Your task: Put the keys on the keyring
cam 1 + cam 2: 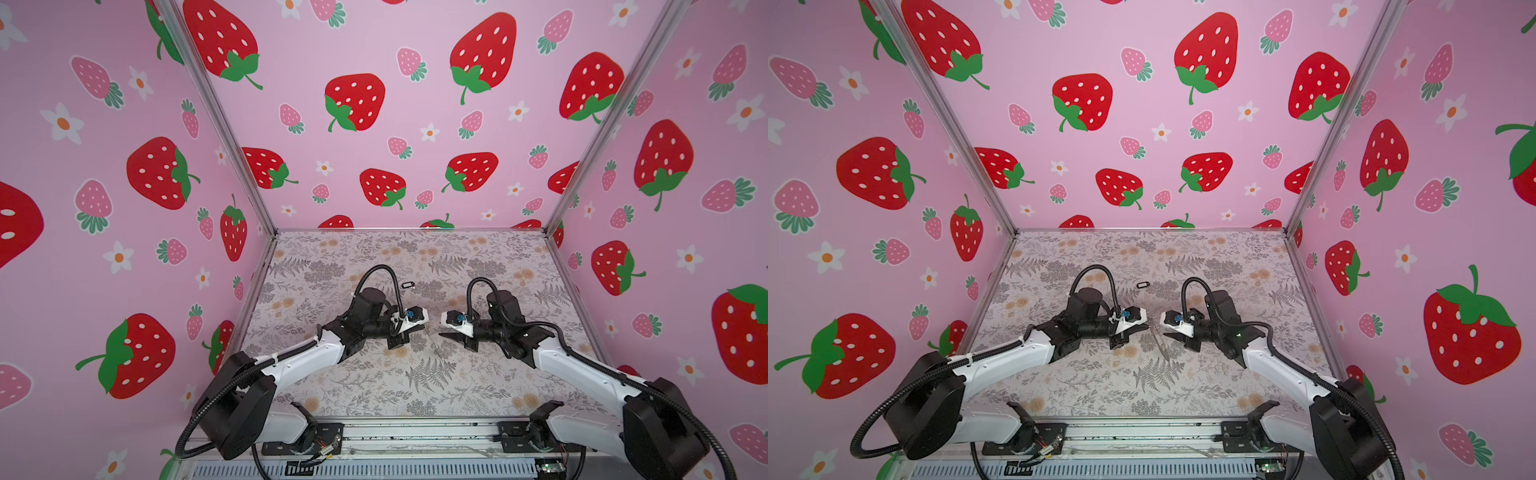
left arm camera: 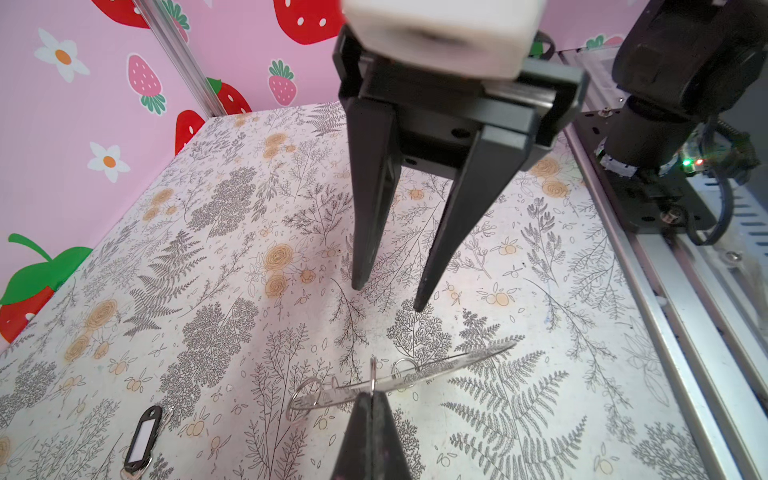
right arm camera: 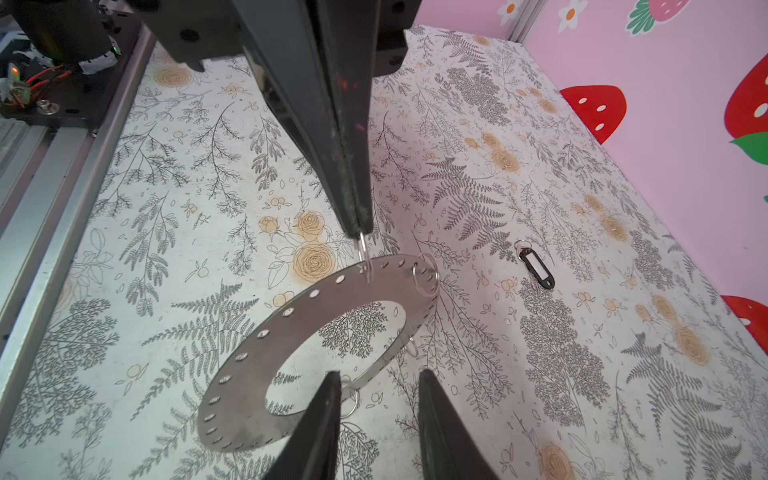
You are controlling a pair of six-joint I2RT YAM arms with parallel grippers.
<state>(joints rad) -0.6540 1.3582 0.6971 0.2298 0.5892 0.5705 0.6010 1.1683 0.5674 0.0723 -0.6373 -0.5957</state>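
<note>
The left pincer (image 3: 359,226) is pinched tight on a wire loop (image 3: 364,253), so the keyring (image 3: 257,345) hangs tilted under it, ready for keys. The right pincer (image 3: 379,373), partly open and empty, sits beside the ring's low edge. The key tag (image 3: 538,270) lies on the bench (image 3: 582,187), well away from both.

keyring (image 3: 303,320) hangs mid-air between left claw (image 3: 359,228) and right claw (image 3: 379,374); table (image 3: 623,374) around tag (image 3: 538,270) lies open
</note>
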